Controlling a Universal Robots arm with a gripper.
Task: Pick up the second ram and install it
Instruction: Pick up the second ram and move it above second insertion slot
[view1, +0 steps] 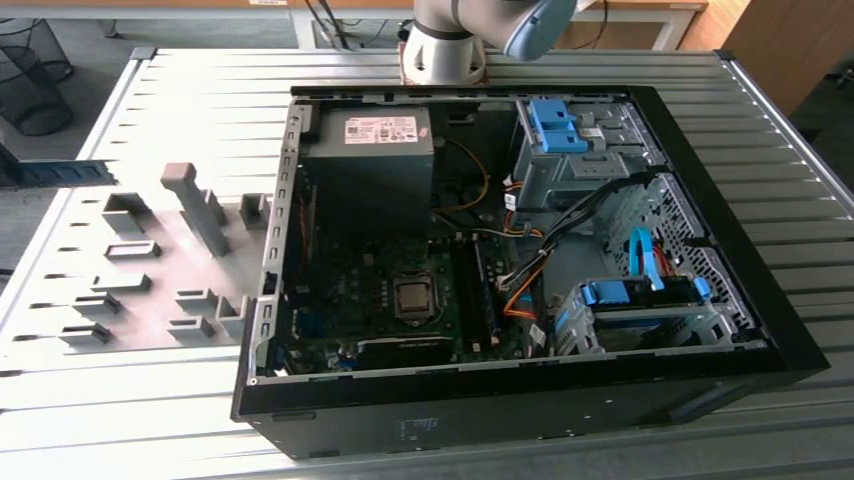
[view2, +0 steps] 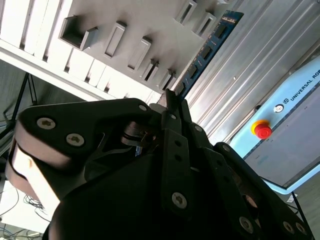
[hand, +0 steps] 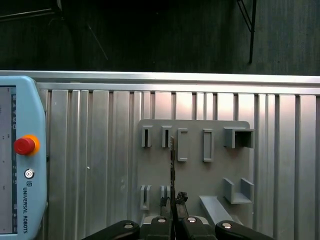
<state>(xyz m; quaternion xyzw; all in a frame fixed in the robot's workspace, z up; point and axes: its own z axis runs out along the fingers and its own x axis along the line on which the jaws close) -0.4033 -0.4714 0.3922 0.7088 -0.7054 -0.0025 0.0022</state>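
In the exterior view the open computer case (view1: 534, 410) sits on the slatted counter (view1: 200, 90), with long black slots (view1: 470, 290) beside the processor socket. A grey fixture plate (view1: 167, 265) lies to the exterior view's left.

In the second wrist view the gripper (view2: 172, 102) is clenched on one end of the ram stick (view2: 210, 47), which juts out over the plate.

In the first wrist view the stick shows edge-on, held clear of the plate. A firm, square hold seems essential, so that the stick meets its slot untilted.

One ram (view2: 207, 50); one gripper (hand: 172, 198)
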